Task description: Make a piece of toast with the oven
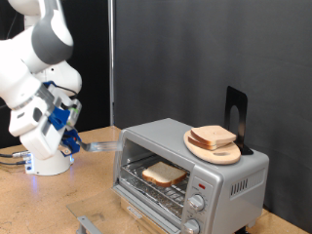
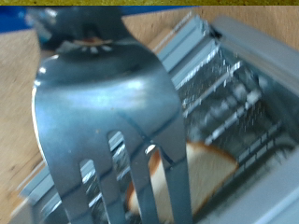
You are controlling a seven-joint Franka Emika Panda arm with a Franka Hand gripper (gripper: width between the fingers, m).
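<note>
Filling the wrist view, a metal fork is pinched in the gripper, tines toward the oven. Beyond the tines, the piece of toast already lies on the rack, door open; it looks pale with a tan crust, untoasted by my reckoning.

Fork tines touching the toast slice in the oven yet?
Not yet. In the wrist view the fork overlaps the piece of toast in the oven, depth unclear; the exterior view shows it still short of the toast.
</note>
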